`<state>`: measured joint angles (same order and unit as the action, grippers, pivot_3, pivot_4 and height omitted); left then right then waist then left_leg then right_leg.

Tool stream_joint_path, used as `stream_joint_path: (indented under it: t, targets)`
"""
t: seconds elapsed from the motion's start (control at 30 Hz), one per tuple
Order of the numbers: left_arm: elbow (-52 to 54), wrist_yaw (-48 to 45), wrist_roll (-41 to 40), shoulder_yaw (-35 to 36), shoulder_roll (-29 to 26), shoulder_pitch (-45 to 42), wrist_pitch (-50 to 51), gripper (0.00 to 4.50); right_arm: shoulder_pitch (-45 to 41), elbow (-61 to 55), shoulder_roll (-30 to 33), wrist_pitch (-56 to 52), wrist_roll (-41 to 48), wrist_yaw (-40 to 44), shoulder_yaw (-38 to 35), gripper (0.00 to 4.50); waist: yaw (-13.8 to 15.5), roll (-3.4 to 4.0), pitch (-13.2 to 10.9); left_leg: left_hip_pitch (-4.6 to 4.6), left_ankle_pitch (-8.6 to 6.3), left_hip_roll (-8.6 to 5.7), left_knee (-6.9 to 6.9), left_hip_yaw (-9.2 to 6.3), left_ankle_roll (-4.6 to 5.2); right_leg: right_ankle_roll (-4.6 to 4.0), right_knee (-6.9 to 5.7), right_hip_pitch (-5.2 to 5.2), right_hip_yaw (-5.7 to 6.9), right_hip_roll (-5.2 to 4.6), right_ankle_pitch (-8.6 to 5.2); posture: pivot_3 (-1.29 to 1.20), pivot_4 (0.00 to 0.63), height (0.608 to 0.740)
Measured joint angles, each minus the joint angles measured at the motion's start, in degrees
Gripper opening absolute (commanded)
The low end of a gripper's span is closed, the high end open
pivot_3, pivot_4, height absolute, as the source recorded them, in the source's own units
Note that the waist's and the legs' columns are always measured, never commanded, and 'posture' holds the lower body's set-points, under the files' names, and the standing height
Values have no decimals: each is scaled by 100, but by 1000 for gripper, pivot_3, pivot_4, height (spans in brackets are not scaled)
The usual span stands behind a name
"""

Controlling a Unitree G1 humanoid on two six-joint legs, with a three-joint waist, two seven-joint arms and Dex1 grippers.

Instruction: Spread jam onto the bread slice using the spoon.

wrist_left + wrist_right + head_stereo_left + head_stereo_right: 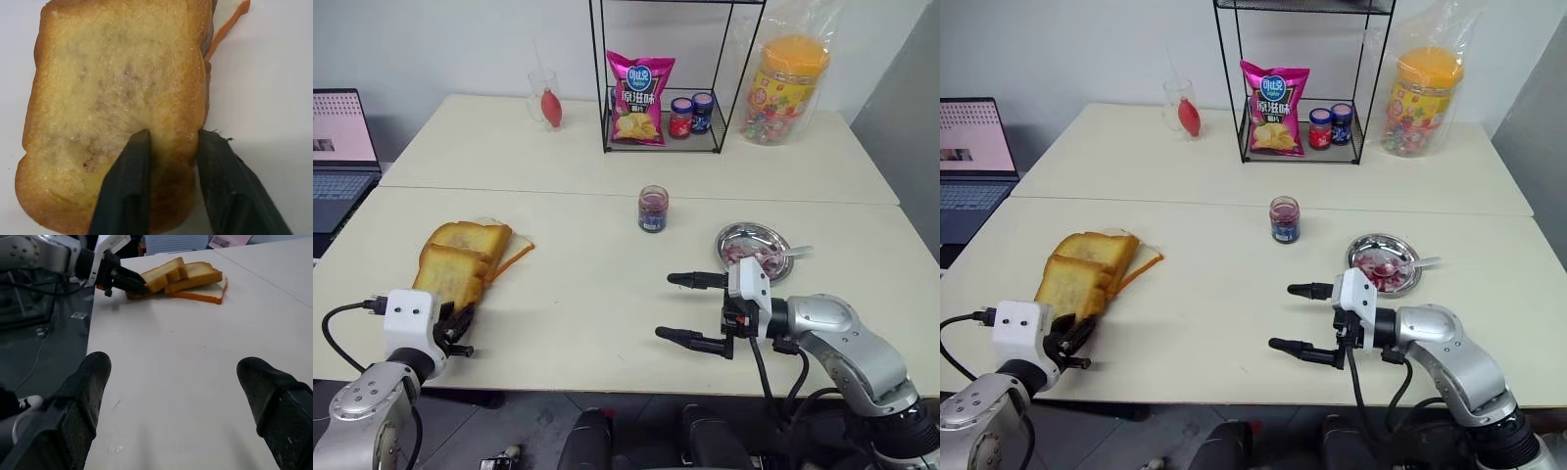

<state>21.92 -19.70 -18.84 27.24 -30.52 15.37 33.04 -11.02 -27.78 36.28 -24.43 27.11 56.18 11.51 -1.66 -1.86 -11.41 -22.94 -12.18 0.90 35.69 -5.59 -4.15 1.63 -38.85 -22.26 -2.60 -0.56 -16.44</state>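
Observation:
The bread slice [450,274], thick and golden-brown, lies at the front left of the table, leaning on other slices. My left gripper [173,137] is shut on its near corner, one finger [132,186] on the face and the other outside the crust. The jam [653,209] is dark in a small clear jar at mid-table. The spoon [789,254] rests in a metal dish [741,235] smeared with jam, right of the jar. My right gripper [666,306] hovers open over the table in front of the dish, pointing left, with nothing between its fingers.
Another toast slice [475,238] and a pale slice [516,256] lie behind the held one. A wire rack [661,147] at the back holds a chips bag and two lidded jars. A glass [544,95], a candy tub [785,88] and a laptop [337,147] stand around.

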Motion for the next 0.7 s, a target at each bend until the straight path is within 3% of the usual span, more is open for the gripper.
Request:
stream_joint_path:
  t: [0.13, 0.4, 0.7]
  targets:
    - [0, 48, -13, 9, 126, -30, -26, 27, -96, 1, 98, 0, 6, 175, 8, 4500, 0, 0, 0, 0, 0, 0, 1, 0, 0, 1, 0, 0, 0, 0, 1, 0, 150, 740]
    - [168, 463, 4, 21, 600, -65, -145, 27, -396, 217, 84, 95, 5, 313, -28, 4500, 13, -3, 1, -3, 0, -6, 0, 0, -1, 4, 5, 2, 2, -6, 1, 0, 150, 740]
    - [564, 800, 265, -36, 747, -115, -258, 27, -785, 608, 142, 253, 4, 675, -55, 4500, 3, -4, 0, -1, 0, -8, 3, 1, -1, 9, 4, 4, 1, -5, 4, 0, 150, 740]
